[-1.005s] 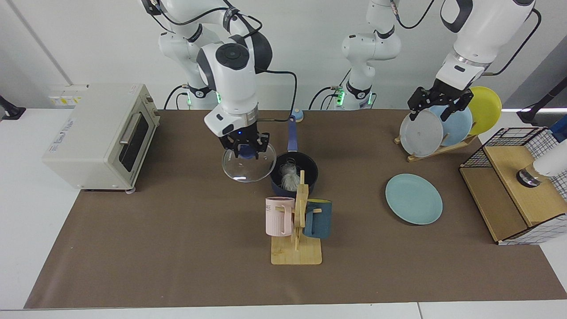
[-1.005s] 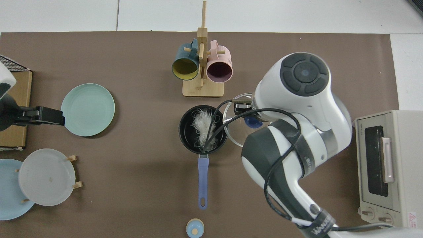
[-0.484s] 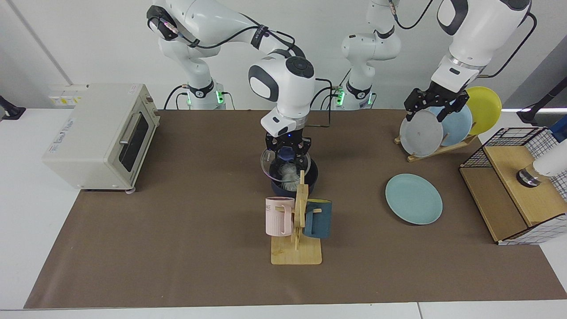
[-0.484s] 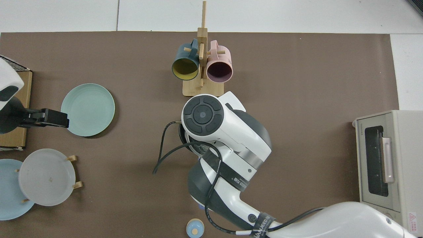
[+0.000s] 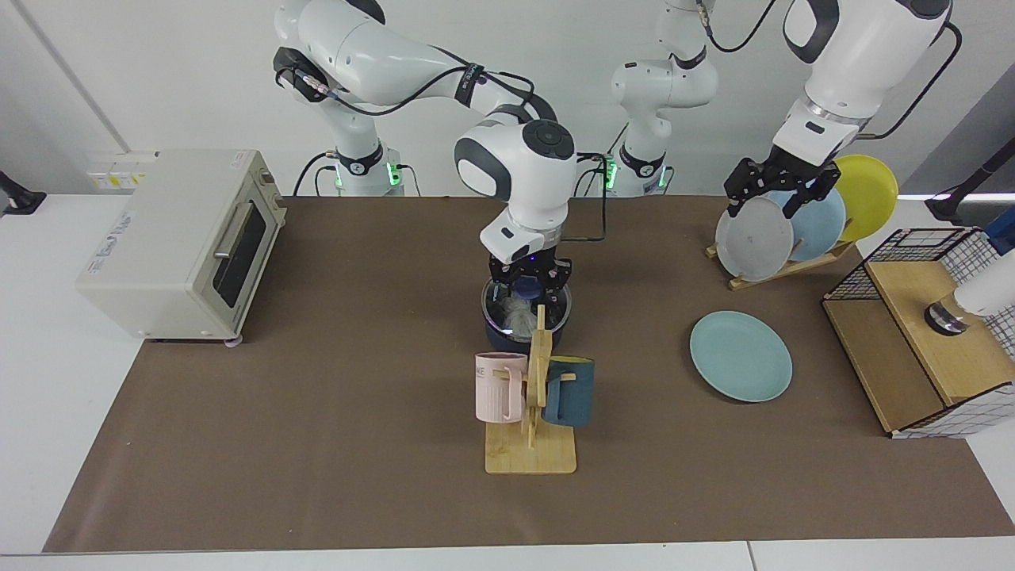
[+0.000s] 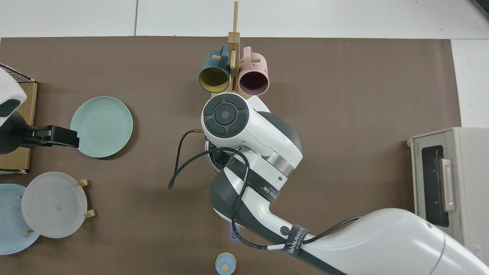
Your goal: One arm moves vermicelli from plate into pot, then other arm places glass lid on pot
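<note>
Glass lid (image 5: pixel 525 300) is sitting on the pot (image 5: pixel 499 331), right gripper (image 5: pixel 530 279) pinching its knob; left gripper (image 5: pixel 781 189), fingers spread, is hanging above the teal plate.

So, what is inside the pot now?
Through the glass lid on the pot, the white vermicelli shows. The right gripper and a wooden rack hide the rest.

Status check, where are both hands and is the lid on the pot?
Right hand on lid, lid on pot. Left hand waits above teal plate. Mug stand near, not blocking.
</note>
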`<state>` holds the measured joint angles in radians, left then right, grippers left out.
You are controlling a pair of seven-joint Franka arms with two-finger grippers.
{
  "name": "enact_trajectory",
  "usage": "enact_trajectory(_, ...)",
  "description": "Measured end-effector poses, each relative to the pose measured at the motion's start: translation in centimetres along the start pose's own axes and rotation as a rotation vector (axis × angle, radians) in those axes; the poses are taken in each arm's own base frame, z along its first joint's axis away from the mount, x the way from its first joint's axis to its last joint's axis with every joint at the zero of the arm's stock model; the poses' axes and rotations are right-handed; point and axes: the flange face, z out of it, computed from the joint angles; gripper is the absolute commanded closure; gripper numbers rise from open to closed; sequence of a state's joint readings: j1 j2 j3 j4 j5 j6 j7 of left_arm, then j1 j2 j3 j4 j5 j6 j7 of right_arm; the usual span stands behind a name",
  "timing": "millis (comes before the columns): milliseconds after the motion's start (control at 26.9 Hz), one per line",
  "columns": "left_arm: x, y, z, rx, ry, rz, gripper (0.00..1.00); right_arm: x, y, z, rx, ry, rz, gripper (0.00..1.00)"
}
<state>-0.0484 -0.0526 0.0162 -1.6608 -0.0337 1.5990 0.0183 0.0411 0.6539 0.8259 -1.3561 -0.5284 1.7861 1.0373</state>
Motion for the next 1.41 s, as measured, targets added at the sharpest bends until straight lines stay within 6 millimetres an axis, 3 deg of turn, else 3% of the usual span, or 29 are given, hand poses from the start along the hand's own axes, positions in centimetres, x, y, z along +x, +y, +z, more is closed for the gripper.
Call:
enact_trajectory(372,0.0,-0.1,0.0,0.000,0.000,-0.003,0.00,-0.1,-0.3,1.5,-0.018,-0.017,-0.010,1.00)
enact_trajectory(1415,0.0,-0.7,0.0,0.000,0.001,-0.013,0.00,-0.2,-0.5,1.9,-0.010,-0.020,-0.015,1.00)
